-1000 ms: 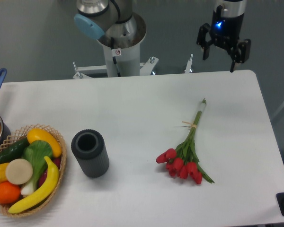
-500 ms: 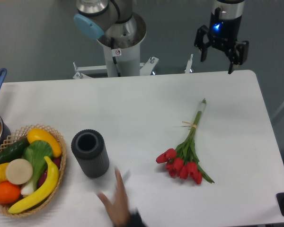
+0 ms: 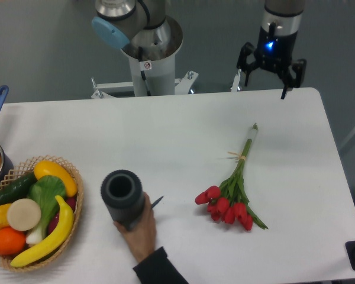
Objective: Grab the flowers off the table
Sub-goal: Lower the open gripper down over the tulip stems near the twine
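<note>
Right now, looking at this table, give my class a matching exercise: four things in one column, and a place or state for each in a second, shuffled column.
Things:
1. flowers
2. gripper
3. dark cylinder
4. wicker basket

Descriptions:
A. held by a person's hand
B. open, above the table's far edge
C. lying flat, right of centre
D. at the left edge, full of produce

Pairs: 1-C, 2-B, 3-A, 4-D
</note>
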Robot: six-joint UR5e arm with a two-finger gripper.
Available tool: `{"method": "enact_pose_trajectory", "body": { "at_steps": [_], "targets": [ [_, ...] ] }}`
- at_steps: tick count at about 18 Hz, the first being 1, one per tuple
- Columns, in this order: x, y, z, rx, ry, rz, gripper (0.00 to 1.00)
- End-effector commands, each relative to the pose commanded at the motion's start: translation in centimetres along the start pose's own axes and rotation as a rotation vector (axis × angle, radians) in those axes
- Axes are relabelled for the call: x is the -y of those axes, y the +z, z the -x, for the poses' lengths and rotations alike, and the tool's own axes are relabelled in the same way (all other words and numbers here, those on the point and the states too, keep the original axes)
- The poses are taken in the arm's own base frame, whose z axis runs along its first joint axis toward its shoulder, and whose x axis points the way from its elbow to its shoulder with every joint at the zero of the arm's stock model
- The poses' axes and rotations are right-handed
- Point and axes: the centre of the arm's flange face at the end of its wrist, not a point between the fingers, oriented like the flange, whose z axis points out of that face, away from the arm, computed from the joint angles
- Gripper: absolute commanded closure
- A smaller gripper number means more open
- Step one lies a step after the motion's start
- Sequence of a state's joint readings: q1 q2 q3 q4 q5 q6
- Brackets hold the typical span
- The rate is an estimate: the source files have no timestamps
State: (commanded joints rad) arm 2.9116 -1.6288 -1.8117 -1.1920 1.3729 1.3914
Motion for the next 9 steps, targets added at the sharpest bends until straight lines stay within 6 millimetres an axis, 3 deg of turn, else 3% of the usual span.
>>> {"method": "enact_pose_trajectory", "body": {
  "at_steps": [6, 9],
  "targets": [
    [2.6, 7.3, 2.4, -0.03, -0.028, 0.002, 0.0],
    [2.8, 9.7, 2.8, -0.065, -0.05, 0.011, 0.0]
  ]
}}
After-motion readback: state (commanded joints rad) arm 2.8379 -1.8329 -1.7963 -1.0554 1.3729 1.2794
